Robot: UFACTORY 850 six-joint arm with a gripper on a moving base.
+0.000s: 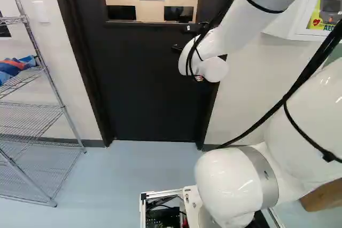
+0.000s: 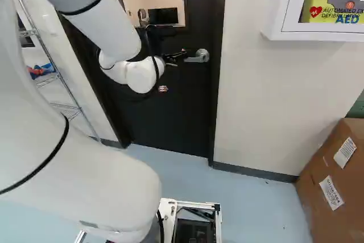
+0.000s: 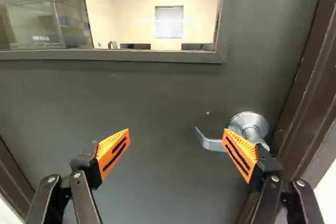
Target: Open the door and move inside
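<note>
The lever (image 3: 211,144) lies nearly level (tip pointing away from the door frame (image 3: 303,114)), the pincer (image 2: 175,57) spread wide.

Surroundings within my view.
At the left of the left base view, I observe wire shelving (image 1: 47,71) bearing a blue-and-orange bundle (image 1: 16,67); at the right base view's right, a defibrillator cabinet (image 2: 278,29) and, lower, a cardboard box (image 2: 313,211).

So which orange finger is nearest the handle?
The right finger: its tip hides some of the handle. The left finger has only door behind it.
</note>
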